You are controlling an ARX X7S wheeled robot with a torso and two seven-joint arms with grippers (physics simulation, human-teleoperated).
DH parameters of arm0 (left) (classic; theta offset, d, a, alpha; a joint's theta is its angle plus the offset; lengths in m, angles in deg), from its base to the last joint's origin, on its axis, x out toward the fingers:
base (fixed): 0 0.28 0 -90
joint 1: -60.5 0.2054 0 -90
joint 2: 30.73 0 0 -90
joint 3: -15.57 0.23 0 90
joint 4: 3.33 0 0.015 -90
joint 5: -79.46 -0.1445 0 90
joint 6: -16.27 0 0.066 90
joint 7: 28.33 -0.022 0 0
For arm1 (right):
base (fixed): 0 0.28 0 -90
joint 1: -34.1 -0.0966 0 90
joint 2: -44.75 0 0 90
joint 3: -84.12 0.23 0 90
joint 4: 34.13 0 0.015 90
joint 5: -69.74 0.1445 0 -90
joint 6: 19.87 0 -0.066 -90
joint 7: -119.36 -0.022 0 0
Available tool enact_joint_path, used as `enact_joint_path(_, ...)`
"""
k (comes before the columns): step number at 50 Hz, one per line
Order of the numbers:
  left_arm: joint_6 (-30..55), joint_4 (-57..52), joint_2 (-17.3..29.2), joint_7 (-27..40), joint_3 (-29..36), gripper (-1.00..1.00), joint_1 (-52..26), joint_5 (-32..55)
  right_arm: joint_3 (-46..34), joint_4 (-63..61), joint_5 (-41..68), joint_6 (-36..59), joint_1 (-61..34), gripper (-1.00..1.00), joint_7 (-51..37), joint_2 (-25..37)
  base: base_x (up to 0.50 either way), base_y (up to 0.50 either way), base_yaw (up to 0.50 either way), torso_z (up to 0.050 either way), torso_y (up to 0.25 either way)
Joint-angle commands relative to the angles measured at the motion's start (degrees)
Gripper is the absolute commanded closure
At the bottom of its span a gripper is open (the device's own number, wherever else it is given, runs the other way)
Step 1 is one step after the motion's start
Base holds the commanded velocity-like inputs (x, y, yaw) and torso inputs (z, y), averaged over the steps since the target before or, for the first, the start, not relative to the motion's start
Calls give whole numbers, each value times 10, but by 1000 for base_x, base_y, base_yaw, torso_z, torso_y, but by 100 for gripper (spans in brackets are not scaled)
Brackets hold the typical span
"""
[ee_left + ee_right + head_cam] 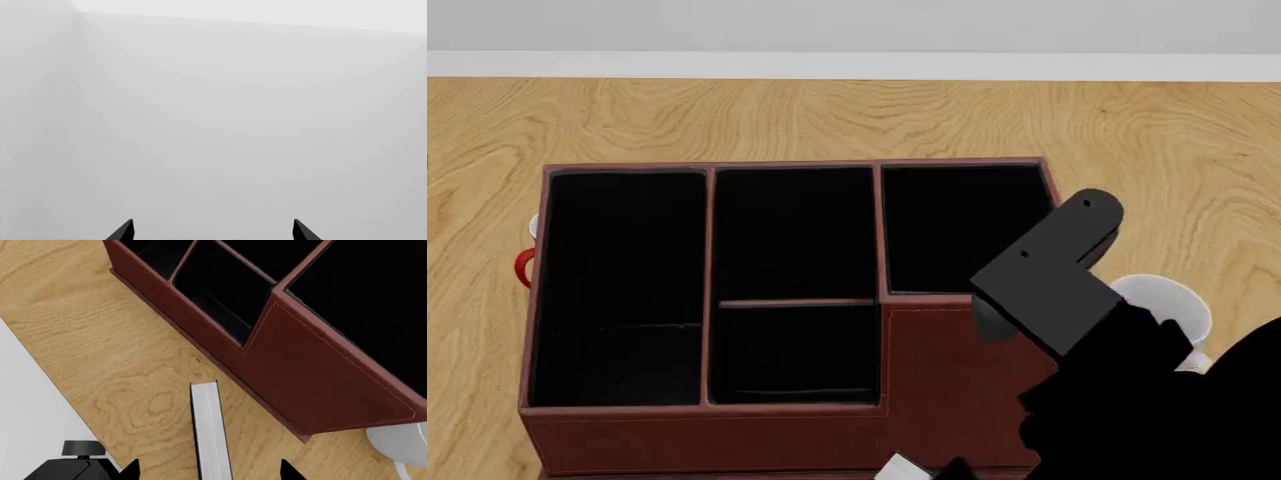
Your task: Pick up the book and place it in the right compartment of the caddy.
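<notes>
The book stands on the wooden table with its white page edges facing my right wrist camera, just in front of the caddy. My right gripper is open, with one fingertip on each side of the book and a clear gap to both. In the head view only a white corner of the book shows at the bottom edge, below the caddy. The right compartment is black inside and holds nothing. My left gripper is open and empty, facing a blank grey wall.
My right arm crosses over the caddy's right front corner. A white mug stands right of the caddy and shows in the right wrist view. A red-handled mug peeks out left of the caddy. The table edge is close to the book.
</notes>
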Motion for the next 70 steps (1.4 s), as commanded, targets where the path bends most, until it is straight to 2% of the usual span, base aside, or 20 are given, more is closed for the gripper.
enact_joint_path(1, -8, 6, 3, 1, 2, -100, 4, -1, -20, 9, -69, -21, 22, -100, 39, -16, 0, 0, 0, 0, 0)
enact_joint_path(43, -28, 15, 9, 7, 4, -100, 16, 4, -120, 11, -237, -81, 90, -100, 130, -37, 0, 0, 0, 0, 0)
enact_joint_path(70, -42, 23, 11, 11, 7, -100, 26, 5, -157, 34, -282, -105, 111, -100, 158, -56, 0, 0, 0, 0, 0)
